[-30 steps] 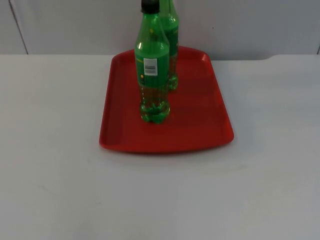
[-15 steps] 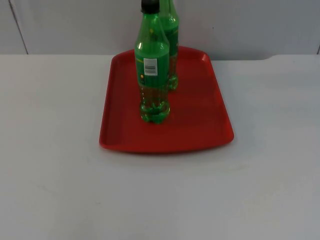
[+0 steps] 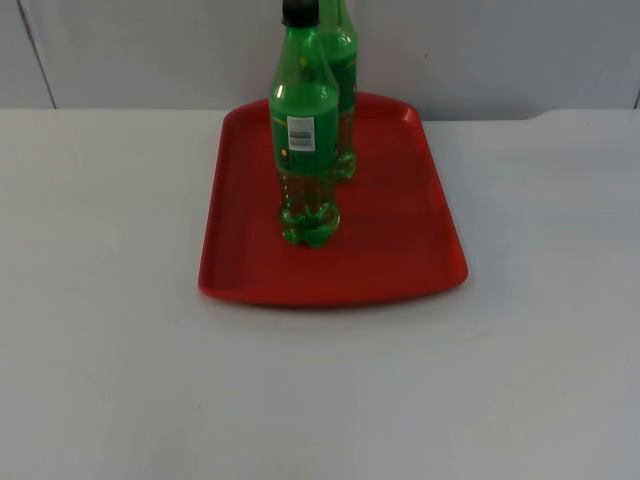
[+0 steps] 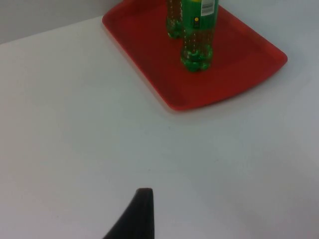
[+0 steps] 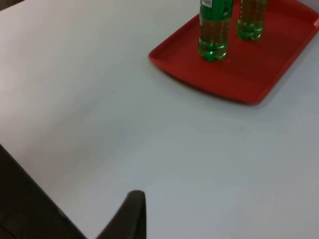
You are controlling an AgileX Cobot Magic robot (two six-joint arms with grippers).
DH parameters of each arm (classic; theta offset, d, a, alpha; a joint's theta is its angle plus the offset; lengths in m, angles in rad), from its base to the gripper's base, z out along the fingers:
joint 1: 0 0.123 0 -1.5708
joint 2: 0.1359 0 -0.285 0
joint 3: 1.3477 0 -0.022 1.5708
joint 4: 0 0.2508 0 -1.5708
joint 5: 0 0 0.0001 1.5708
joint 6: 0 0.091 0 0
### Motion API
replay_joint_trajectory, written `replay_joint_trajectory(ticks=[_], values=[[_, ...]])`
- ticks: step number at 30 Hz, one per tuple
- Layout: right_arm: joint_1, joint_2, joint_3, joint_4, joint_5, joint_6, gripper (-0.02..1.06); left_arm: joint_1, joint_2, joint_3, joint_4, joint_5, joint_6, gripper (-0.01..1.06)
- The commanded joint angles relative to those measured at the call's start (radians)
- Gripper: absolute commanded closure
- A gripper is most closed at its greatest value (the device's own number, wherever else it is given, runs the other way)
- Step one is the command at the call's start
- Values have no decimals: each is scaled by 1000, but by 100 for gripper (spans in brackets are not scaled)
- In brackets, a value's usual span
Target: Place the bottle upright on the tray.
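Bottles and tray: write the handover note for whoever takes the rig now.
Left gripper: waiting above bare table, away from the tray, holding nothing.
Right gripper: likewise back over bare table, holding nothing.
Red tray: flat on the white table.
Front bottle and rear bottle: both upright on the tray.
Done: placement looks complete.
Left: nothing evident.

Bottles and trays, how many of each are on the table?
Bottles: 2, a near bottle and a far bottle behind it, both upright on the tray.
Trays: 1, the red tray.
Total: 3.
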Motion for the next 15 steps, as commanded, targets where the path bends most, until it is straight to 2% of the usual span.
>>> replay_joint_trajectory(ticks=[1, 4, 15], values=[[-6, -3, 6, 0, -2, 2, -1, -7, -5, 4, 9, -9, -4, 0], [-24, -3, 6, 0, -2, 2, -1, -7, -5, 4, 9, -9, -4, 0], [-187, -3, 6, 1, -2, 2, -1, -7, -5, 4, 9, -9, -4, 0]])
